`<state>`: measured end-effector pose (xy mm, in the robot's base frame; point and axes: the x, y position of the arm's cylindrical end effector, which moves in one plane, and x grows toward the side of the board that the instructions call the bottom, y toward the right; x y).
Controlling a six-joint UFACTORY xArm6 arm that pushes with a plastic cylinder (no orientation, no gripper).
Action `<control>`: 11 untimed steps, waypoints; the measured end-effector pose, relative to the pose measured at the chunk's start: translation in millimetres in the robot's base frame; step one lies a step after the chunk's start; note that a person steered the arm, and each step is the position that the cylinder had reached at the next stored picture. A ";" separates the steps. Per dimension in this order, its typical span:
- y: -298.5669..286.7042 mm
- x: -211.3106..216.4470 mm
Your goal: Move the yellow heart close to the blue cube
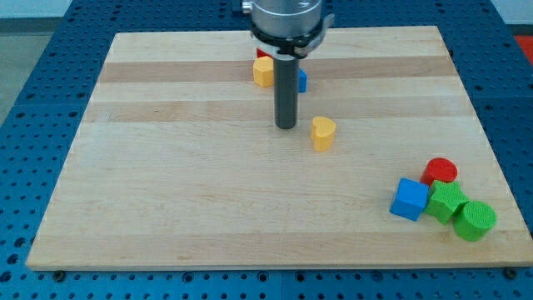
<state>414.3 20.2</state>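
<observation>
At the view's left, bare wooden board [166,183] resting on a blue perforated table [25,125]. Near top centre, a yellow block [263,72], a red block [262,55] behind it and a blue block [301,80] sit partly hidden by my rod. My tip [286,127] is down on the board, grasping nothing, just left of the yellow heart [323,132] and apparently not touching it. The blue cube [409,199] lies well apart at lower right, touching a green block [447,202], beside a red cylinder [440,172] and a green cylinder [475,221]. By my judgement, nearly the whole push toward the cube remains.
</observation>
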 end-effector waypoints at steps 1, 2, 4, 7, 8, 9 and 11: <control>19.4 4.0; 43.0 8.9; 66.8 20.6; 53.9 40.2; 47.4 49.8; 54.4 51.7; 83.8 55.1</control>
<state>469.3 104.0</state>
